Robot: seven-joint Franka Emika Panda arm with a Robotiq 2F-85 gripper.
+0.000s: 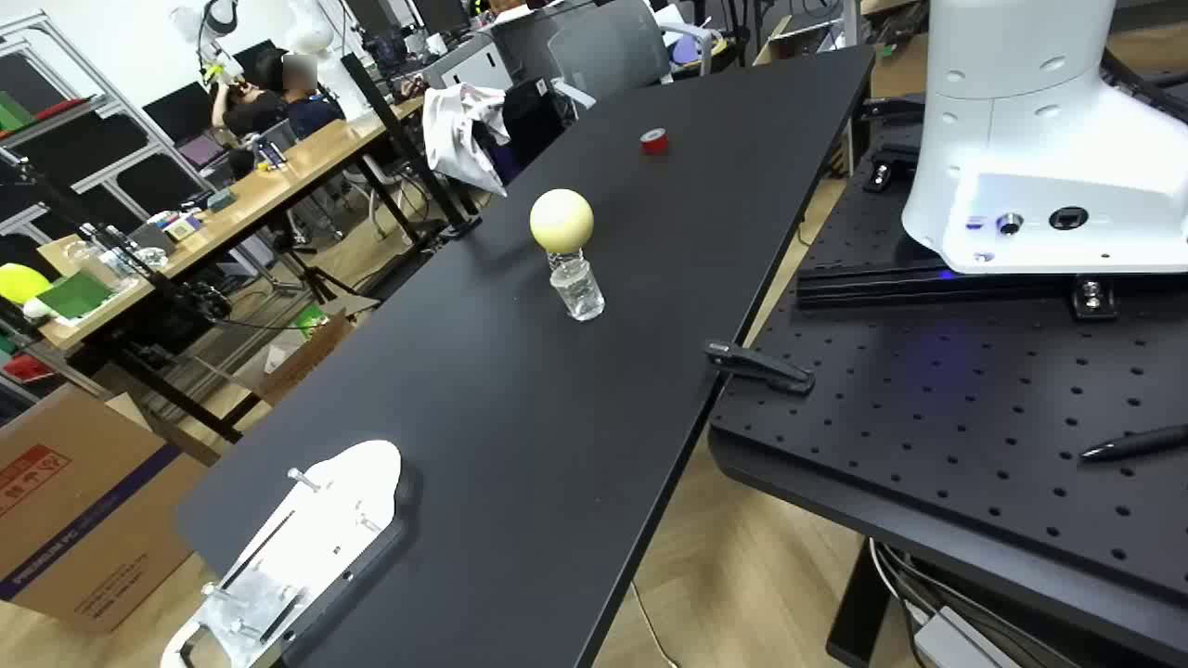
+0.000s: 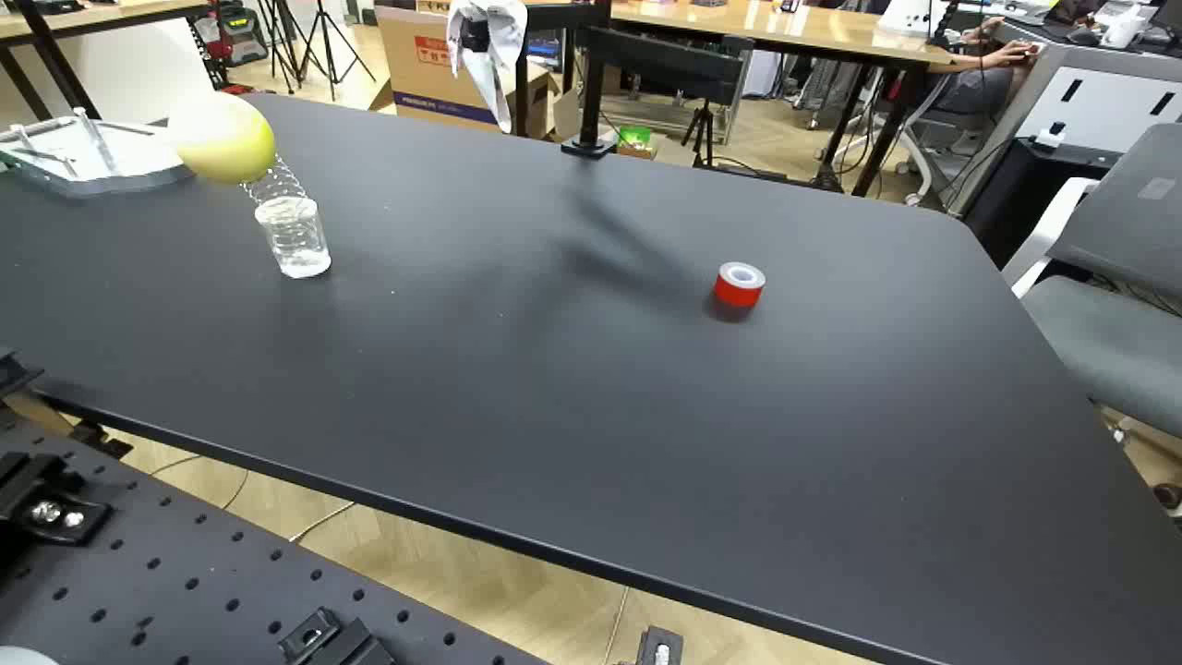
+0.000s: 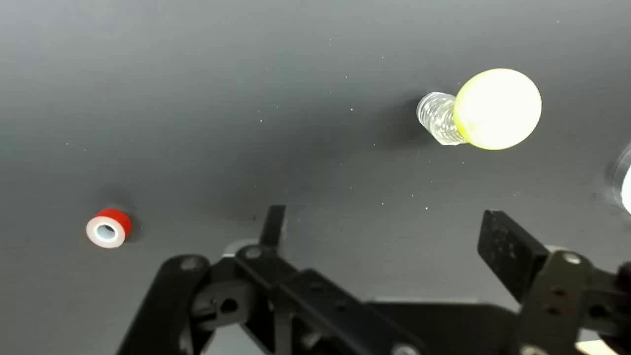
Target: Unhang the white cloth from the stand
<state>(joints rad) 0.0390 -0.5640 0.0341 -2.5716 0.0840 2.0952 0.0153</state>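
Observation:
The white cloth hangs from the stand at the table's far edge. The cloth shows in both exterior views (image 1: 461, 134) (image 2: 494, 57). The stand is a black post clamped to the table edge, also in both exterior views (image 1: 399, 130) (image 2: 591, 92). My gripper (image 3: 384, 213) shows only in the wrist view. Its two fingers are wide apart with nothing between them, above the black table top. Neither cloth nor stand shows in the wrist view. The gripper is outside both exterior views, so its exact distance from the cloth cannot be told.
A yellow ball (image 1: 561, 221) (image 2: 222, 139) (image 3: 499, 108) tops a clear ribbed cup (image 1: 578, 289) (image 2: 297, 238) (image 3: 438, 118) on the black table (image 1: 520, 408). A red tape roll (image 1: 654, 141) (image 2: 739, 284) (image 3: 107, 228) and a white pegged board (image 1: 316, 529) also lie there.

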